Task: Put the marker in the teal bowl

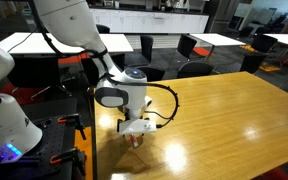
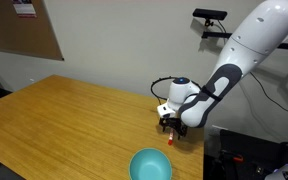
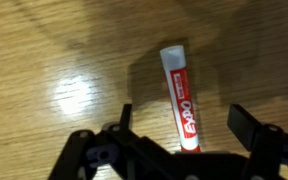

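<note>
Exterior view, claw: claw low over the desk, pointing straight down.
Exterior view, bowl: teal bowl on the desk, near the claw but apart from it.
Wrist view, marker: marker flat on the desk between spread fingers, long axis crossing their closing line (white barrel end at the far side).
Claw state: wide open, holding nothing.
</note>
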Controlling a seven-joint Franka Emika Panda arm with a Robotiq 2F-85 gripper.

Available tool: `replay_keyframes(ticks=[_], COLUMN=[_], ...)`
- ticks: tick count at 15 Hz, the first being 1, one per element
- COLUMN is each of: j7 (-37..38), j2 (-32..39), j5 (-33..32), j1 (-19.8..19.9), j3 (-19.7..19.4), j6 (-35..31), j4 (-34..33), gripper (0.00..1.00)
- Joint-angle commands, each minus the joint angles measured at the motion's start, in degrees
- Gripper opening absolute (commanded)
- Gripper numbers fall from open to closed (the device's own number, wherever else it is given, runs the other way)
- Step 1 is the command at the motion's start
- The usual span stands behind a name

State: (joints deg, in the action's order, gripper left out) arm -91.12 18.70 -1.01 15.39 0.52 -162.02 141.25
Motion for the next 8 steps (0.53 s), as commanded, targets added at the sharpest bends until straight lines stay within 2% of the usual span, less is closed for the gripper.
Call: replay_keyframes(ticks=[1,2,3,4,8], j7=[-1.8,-1.8,-1.8,-1.8,-1.8], j2=[0.7,0.8,0.8,0.9,0.8], j5=[0.1,0.2,0.2,0.3,0.4], j1=[1.5,1.5,1.6,1.7,2.1], j3=[1.1,1.2,1.2,1.3,1.5], j6=[0.4,0.4,0.5,0.5,0.7], j4=[-1.2,-1.3,-1.3,-1.4,-1.6], gripper=[0.88,0.73,0.64,0.62,0.31])
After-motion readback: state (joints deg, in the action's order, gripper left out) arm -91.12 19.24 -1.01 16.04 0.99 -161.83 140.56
